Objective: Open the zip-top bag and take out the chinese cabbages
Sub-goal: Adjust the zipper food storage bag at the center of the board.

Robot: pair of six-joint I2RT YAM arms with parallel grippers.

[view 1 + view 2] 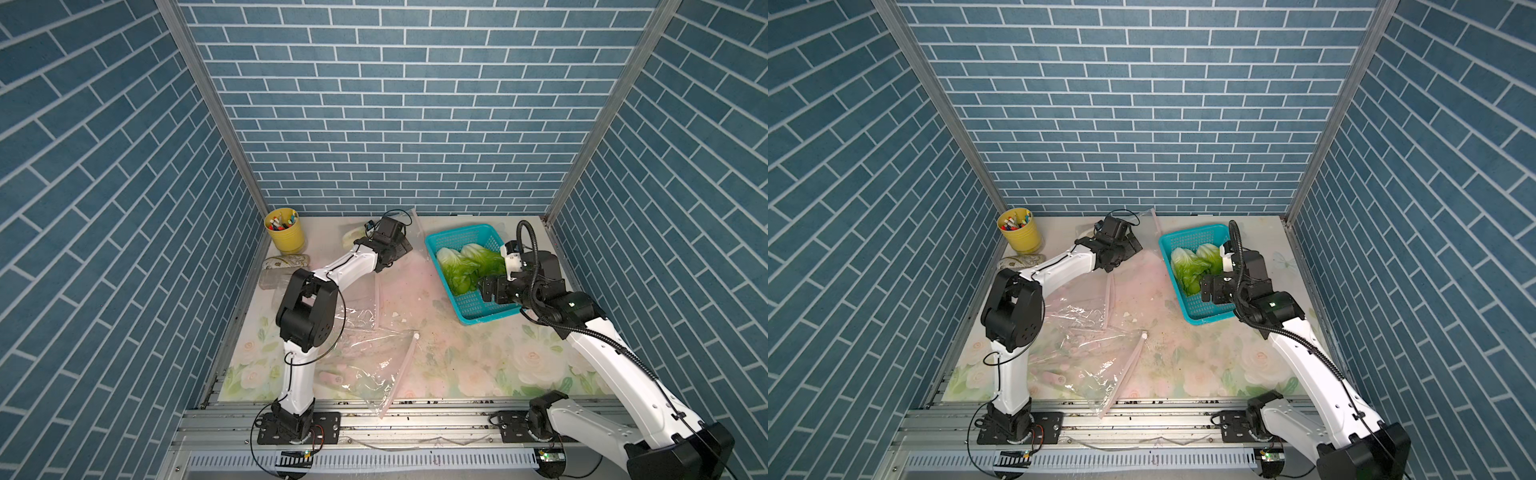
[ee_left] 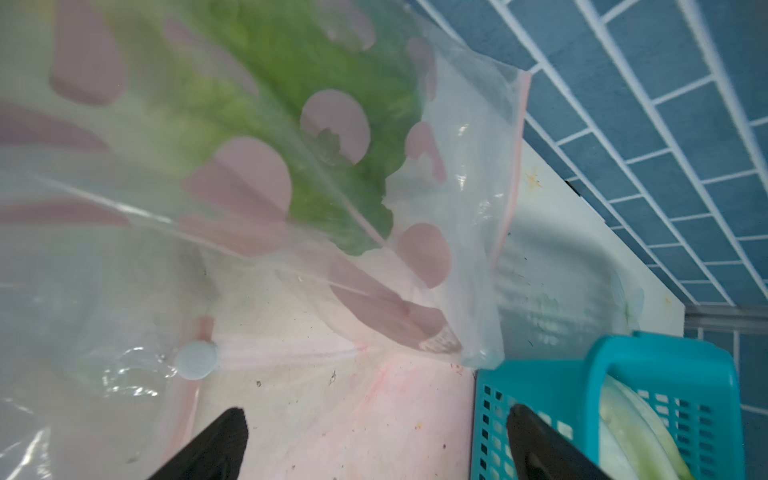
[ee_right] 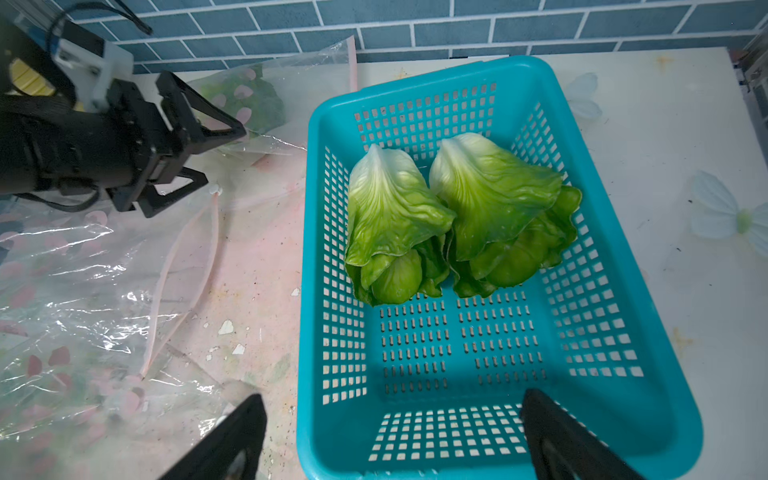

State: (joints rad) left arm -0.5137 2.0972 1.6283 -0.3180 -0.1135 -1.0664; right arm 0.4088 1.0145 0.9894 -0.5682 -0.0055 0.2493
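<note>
Two chinese cabbages (image 3: 395, 216) are lying side by side in the teal basket (image 3: 598, 316), touching each other, with their white bases pointing toward the back wall and their green leaves toward the near end. They are occupying the far half of the basket. My right claw (image 3: 390, 397) is hanging released above the near end, jaws spread wide and gripping nothing. One finger is hovering over the basket and the other is out over the flowered table (image 1: 457, 365) just beside it.

A third cabbage (image 2: 291, 83) is sitting inside a clear zip-top bag (image 2: 469, 199) printed with pink spots. That bag is lying at the back of the table near the wall, between the yellow pen cup (image 1: 286, 237) and the basket. I am not managing to tell whether its pink zip edge is sealed. My left claw (image 2: 376, 411) is hovering just in front of that bag, also released, jaws wide apart with nothing between them. A pale round slider (image 2: 196, 359) is resting on a pink zip strip near it. More clear bags (image 1: 374, 365) are lying crumpled across the table's front left, beside my left arm.
</note>
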